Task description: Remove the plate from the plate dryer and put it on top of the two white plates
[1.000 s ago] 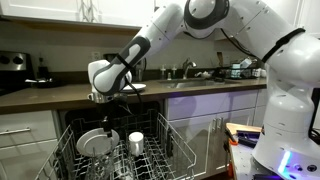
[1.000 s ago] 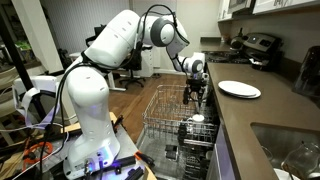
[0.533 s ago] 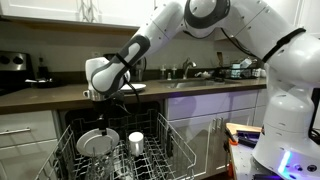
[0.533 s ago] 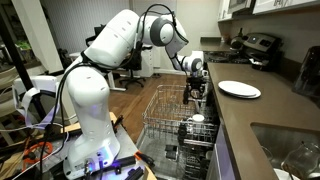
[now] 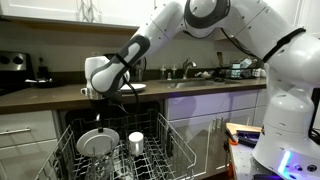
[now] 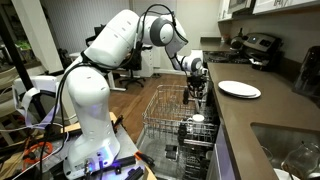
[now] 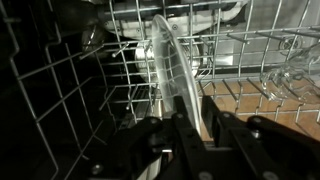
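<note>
The white plate point(image 5: 93, 142) stands on edge between the tines of the wire plate dryer, at its left side. In the wrist view the plate point(image 7: 165, 60) shows edge-on, its rim running down between my two dark fingers. My gripper point(image 5: 100, 103) hangs just above the plate with its fingers apart, one on each side of the rim line point(image 7: 188, 125), not closed on it. The two white plates point(image 6: 239, 90) lie stacked on the dark counter beside the plate dryer point(image 6: 160, 115). My gripper point(image 6: 196, 97) is over the rack's far end.
A small white cup point(image 5: 136, 141) stands in the rack to the right of the plate, also seen in an exterior view point(image 6: 198, 119). Glassware point(image 7: 285, 75) lies in the rack. A sink point(image 6: 290, 150) is set in the counter, with a stove point(image 6: 255, 45) behind.
My gripper has shifted slightly along the rack over the plate. The plate, cup and stacked plates have not moved.
</note>
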{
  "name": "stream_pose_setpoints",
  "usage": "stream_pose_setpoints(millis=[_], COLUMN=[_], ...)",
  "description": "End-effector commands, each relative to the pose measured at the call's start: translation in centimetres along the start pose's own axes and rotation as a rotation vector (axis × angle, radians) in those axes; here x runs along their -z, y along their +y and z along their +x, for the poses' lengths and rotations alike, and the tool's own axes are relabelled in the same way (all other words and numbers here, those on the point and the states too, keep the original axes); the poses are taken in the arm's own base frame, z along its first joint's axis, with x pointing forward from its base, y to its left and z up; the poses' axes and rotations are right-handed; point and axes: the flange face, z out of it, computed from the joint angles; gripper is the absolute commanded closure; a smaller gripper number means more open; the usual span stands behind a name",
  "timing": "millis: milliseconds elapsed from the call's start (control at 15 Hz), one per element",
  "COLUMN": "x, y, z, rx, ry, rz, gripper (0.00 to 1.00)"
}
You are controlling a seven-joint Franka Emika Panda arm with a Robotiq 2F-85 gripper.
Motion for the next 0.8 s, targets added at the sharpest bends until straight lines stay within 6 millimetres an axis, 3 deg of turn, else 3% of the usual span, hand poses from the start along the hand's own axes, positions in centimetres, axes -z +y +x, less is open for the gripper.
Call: stream_pose_setpoints(millis=[0,200,333,400,533,733], x=[0.0,-0.4,-0.6,-0.8,-1.0,-1.4], y=[0.6,0.6,0.5,0.4,0.0,-0.3], z=[0.3,0.3,0.4,0.5,0.6,0.7], rx=[0.030,0.029,0.030,0.031,0.034,0.040], ry=[0.033,0.047,0.055,0.058,0.060,0.061], rz=[-0.002,0.000,0.003,0.005,0.011,0.022], gripper=[0.58,0.45,0.44,0.70,0.71,0.91])
